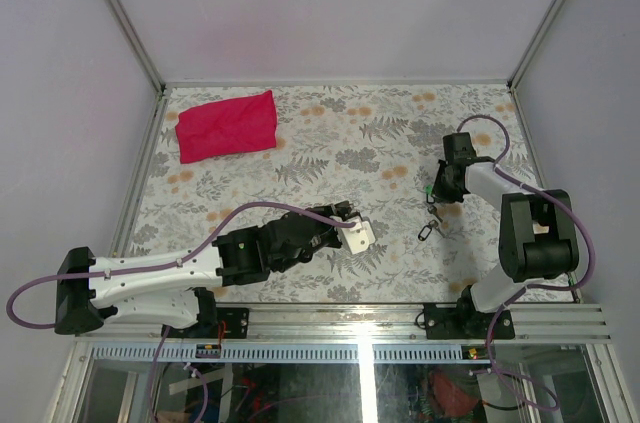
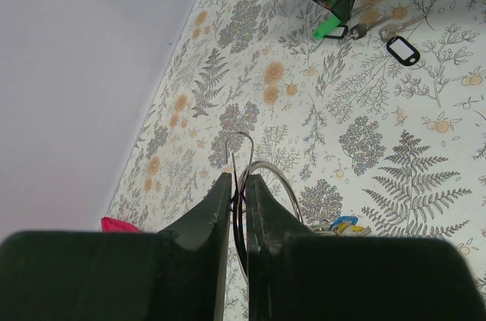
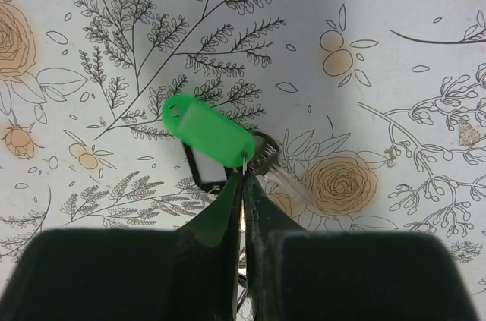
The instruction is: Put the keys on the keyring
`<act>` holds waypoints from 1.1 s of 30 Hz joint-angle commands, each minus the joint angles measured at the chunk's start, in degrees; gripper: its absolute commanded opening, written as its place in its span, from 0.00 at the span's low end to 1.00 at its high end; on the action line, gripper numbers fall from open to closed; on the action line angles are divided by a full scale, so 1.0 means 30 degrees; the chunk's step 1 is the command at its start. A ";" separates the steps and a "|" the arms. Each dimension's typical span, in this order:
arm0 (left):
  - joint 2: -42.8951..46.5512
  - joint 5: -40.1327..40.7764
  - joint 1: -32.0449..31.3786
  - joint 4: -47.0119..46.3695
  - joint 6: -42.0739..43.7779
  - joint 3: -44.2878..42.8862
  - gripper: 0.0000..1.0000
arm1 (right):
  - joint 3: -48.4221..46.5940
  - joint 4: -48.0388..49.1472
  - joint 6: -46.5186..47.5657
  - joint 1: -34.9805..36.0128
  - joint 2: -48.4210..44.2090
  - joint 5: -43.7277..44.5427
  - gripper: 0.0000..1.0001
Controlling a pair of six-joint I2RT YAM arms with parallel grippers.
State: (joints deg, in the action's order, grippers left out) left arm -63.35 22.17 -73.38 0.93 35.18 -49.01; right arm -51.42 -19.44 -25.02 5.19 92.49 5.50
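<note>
Both my claws shut: left claw [image 2: 237, 184] pinches keyring [image 2: 282, 180], wire end poking fwd; right claw [image 3: 244, 177] nips green-tag key [image 3: 209, 131] by its loop, tag pointing away from tips. Key's well right of keyring, right arm nearer.

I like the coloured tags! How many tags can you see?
3 clearly: green tag at the right gripper's tips, black-rimmed tag lying beside it, another black-rimmed one further off. By the left gripper, yellow and blue bits may be more, partly hidden.

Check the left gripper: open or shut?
Shut. In the left wrist view, the left gripper has its jaws nearly together, pinching the keyring wire between them.
</note>
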 commanded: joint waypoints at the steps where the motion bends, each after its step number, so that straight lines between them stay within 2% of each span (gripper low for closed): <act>1: 0.0124 0.0456 0.0144 -0.0403 0.0248 -0.0009 0.00 | -0.0656 0.0167 0.0303 -0.0006 -0.0162 0.0673 0.00; 14: 0.0285 0.0400 0.0115 -0.0379 0.0306 0.0068 0.00 | -0.0622 -0.1571 0.1564 -0.0017 -0.4501 -0.0390 0.00; 20: 0.1159 -0.0732 0.0091 0.0052 0.0892 0.0455 0.00 | -0.0447 -0.1256 0.3149 -0.0003 -0.8053 -0.3451 0.00; 24: 0.1857 -0.1571 0.0102 0.0282 0.1224 0.0644 0.00 | 0.0713 0.1804 0.3511 -0.0002 -1.0856 -0.7678 0.00; 28: 0.2292 -0.2340 0.0090 0.0482 0.1419 0.0730 0.00 | 0.2974 0.6560 0.3307 -0.0002 -1.3440 -1.1920 0.00; 33: 0.2584 -0.2700 0.0103 0.0655 0.1551 0.0721 0.00 | 0.4387 1.0184 0.2789 0.0309 -1.4899 -1.5954 0.00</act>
State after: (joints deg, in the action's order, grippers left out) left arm -56.99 15.99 -73.41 4.01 38.46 -47.07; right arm -39.94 -2.50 -16.23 5.28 50.04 -28.42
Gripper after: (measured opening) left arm 0.089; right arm 0.009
